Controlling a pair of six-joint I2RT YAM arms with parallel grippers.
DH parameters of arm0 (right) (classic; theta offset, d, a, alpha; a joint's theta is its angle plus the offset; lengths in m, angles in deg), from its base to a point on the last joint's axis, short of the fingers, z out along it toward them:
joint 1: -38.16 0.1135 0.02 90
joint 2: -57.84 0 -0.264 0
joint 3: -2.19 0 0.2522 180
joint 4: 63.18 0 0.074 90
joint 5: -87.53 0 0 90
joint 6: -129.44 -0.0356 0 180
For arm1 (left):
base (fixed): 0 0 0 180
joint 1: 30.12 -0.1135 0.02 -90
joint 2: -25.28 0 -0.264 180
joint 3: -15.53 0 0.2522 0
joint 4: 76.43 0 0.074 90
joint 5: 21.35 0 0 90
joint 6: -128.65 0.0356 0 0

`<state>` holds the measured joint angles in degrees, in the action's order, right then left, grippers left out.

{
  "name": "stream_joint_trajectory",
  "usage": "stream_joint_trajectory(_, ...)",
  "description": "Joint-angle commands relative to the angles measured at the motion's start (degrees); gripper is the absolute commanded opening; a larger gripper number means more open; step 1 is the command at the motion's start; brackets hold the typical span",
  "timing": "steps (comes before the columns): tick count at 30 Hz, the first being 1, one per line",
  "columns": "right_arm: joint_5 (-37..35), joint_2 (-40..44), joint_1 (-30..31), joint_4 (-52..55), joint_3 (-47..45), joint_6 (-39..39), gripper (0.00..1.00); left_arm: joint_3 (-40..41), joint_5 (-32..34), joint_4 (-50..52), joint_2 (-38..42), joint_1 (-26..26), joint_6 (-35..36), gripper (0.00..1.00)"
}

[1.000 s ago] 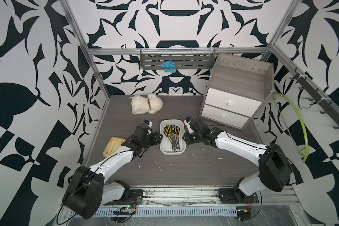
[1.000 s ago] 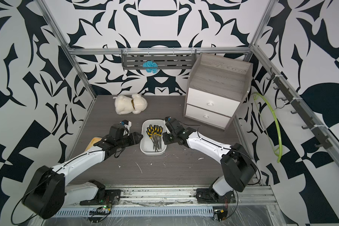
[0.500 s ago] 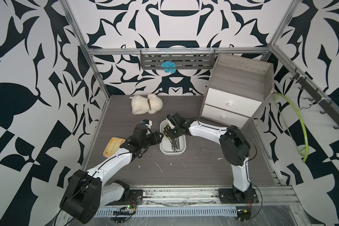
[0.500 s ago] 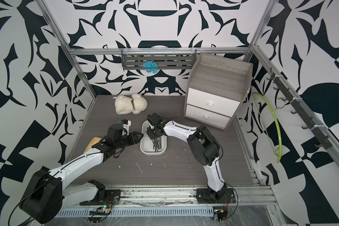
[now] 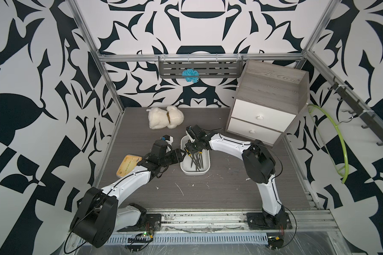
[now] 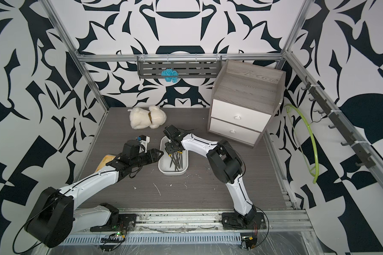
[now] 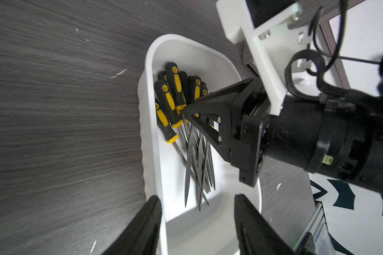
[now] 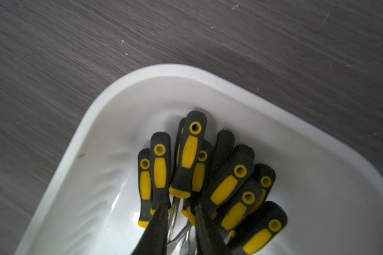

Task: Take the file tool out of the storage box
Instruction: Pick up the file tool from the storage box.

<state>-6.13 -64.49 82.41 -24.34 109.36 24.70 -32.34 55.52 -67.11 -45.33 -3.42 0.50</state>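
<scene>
**Right arm down among the files, box unheld**

The shallow white plastic storage box (image 5: 195, 173) sits mid-table on the dark grey wood-grain tabletop (image 5: 219, 198). Inside lies a bundle of file tools (image 8: 189, 161). Their black-and-yellow rubber handles fan out at the end nearer the back wall, and the thin steel shafts cross toward the front. None is out yet.

The right gripper (image 8: 179, 208) points down into the bundle where handles meet shafts. Its fingers stand narrowly apart with steel between them; whether they pinch anything, I cannot tell. The left gripper (image 7: 196, 197) hovers at the box's left rim, jaws well apart, clamped on nothing.

Risks, as I judge them:
- The handles lie packed and overlapping, so a close could catch two files or drag a neighbour along.
- A grip on bare steel may slip or let the file swing.
- Crossed shafts could snag on the lift and tip the light, unheld box.
- The two wrists sit close together, and a careless pull-out could knock them.
</scene>
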Motion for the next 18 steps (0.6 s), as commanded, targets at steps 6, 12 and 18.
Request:
stream_joint_trajectory(6, -2.57, -0.3, 0.31, -2.27, 2.7, 2.42, 0.27, 0.27, -1.02, -0.47, -0.47, 0.2, -0.17, 0.58)
stream_joint_trajectory(12, -3.16, -2.14, 0.31, -2.08, 3.74, 2.97, 0.29, 0.09, -1.29, -0.39, -0.83, 0.2, -0.17, 0.58)
stream_joint_trajectory(18, -2.4, -3.63, 0.31, -1.76, 3.87, 2.22, 0.32, 0.01, -1.42, -0.39, -1.28, 0.2, -0.17, 0.58)
